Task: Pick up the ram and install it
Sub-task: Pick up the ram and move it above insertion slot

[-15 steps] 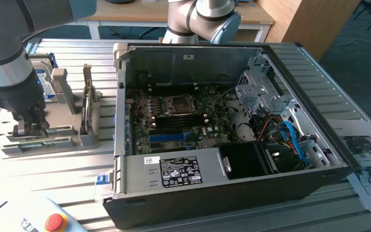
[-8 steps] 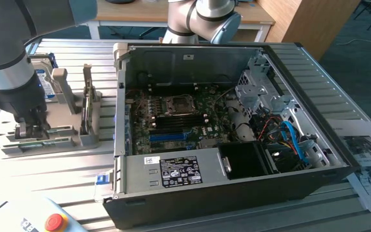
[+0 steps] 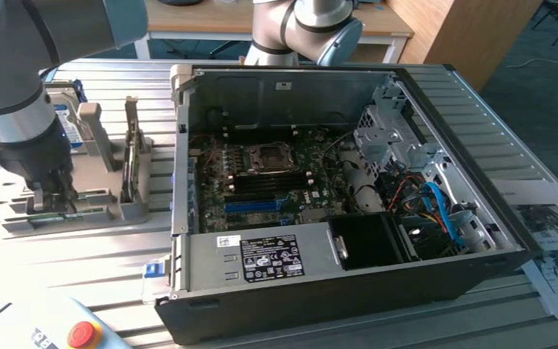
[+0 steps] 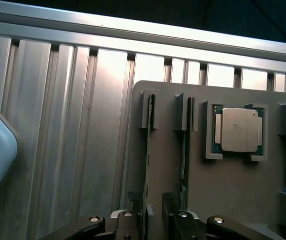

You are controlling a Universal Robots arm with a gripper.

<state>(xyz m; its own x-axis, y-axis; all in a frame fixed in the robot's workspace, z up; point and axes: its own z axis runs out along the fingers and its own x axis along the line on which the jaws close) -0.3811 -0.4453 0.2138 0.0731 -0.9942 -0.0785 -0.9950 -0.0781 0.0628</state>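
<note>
Two green ram sticks stand on edge in parallel slots of a grey holder (image 4: 232,200). In the wrist view my gripper (image 4: 152,210) is down over the ram (image 4: 147,150), with one dark finger (image 4: 133,220) on each side of it and a small gap still showing beside the stick. The second stick (image 4: 185,150) sits just beyond the other finger. In the exterior view the gripper (image 3: 51,200) is low at the holder (image 3: 114,211) on the exterior view's left, and a green strip of the ram (image 3: 66,215) shows below it.
A square silver processor chip (image 4: 239,129) lies in a pocket of the holder beside the sticks. The hard drive (image 3: 66,120) stands behind the arm. The open computer case (image 3: 511,247), with motherboard slots (image 3: 255,206), fills the middle. An emergency-stop pendant (image 3: 83,333) and papers (image 3: 551,233) lie nearby.
</note>
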